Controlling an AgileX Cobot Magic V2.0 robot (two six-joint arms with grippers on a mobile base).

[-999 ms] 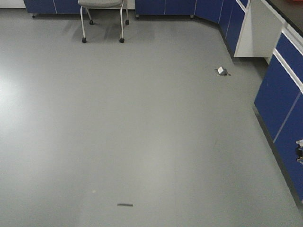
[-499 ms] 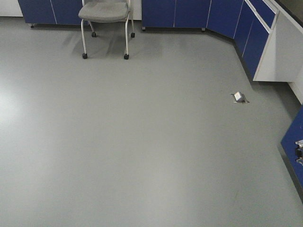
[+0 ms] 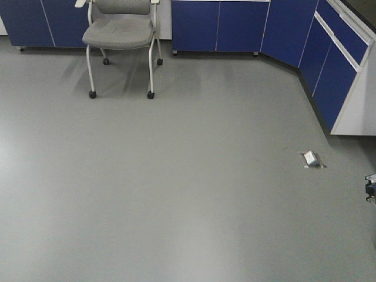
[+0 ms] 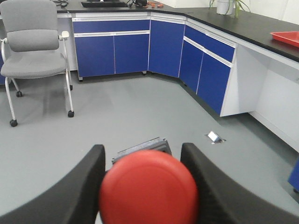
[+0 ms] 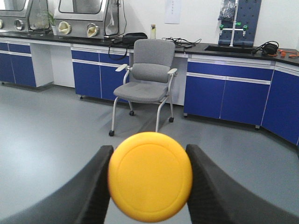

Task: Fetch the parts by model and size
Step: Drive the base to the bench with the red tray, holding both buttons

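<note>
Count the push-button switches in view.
2. The red-capped switch is held in the left gripper; the yellow-capped switch is held in the right gripper. None shows on the floor in the front view.

Floor (image 3: pixel 176 194): plain grey, smooth, filling most of what I see ahead.
Chair (image 3: pixel 120 32): grey padded seat and back, armrests, metal legs on castors; it stands just in front of the cabinets.
Cabinets (image 3: pixel 220 26): blue doors along the back wall, turning the corner down the right side.
Bench (image 4: pixel 243 25): black top over the cabinets.
Floor box (image 3: pixel 311 158): small, silver, tilted, near the right-hand cabinets, well apart from the chair.
Red tray (image 4: pixel 286 37): on the bench; I see only part of it.
Plant (image 4: pixel 226 5): potted, at the bench corner.
Glove boxes (image 5: pixel 84 18): two, round ports, on the back bench.
Pegboard (image 5: pixel 240 16): blue, on the wall above the sink.
</note>
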